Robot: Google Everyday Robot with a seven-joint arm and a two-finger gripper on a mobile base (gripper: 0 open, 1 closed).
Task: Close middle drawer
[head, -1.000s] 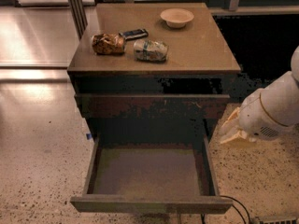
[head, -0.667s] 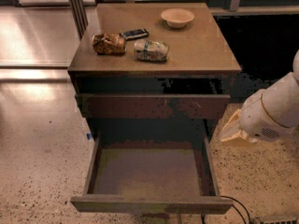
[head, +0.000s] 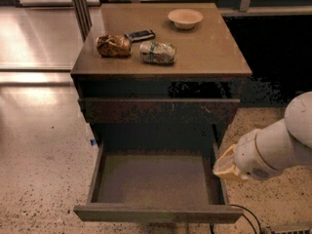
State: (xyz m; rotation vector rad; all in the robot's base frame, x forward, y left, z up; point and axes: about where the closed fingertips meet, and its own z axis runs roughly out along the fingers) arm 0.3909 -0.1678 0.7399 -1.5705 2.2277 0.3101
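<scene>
Speckled pale terrazzo flooring [head: 44, 179] surrounds a dark-brown wooden desk [head: 204, 52] with stacked drawer fronts. Comparison with the views from a second earlier shows some change: the white robot arm [head: 278, 145] has moved down and inward at the right of the desk, and the middle drawer [head: 151, 177], a wide, shallow dark-brown wooden drawer with an olive-brown floor, remains pulled fully out toward the camera. Closing is therefore judged not yet begun. The gripper [head: 225, 167] sits at the cream-coloured end of the arm, just beside the drawer's right side wall and well behind its slab front; it is clenched, but whether it touches the wood cannot be told. Drawer contents: nothing is visible on the exposed floor, so no item appears to obstruct travel. The taller upper drawer front [head: 156, 110] above it looks nearly or fully shut. The desk top carries a shallow cream bowl [head: 185, 18] at the rear, a flat dark phone-like object [head: 140, 35], a crumpled brown snack bag [head: 113, 46] and a crumpled pale packet [head: 157, 52]. The bowl appears empty.
</scene>
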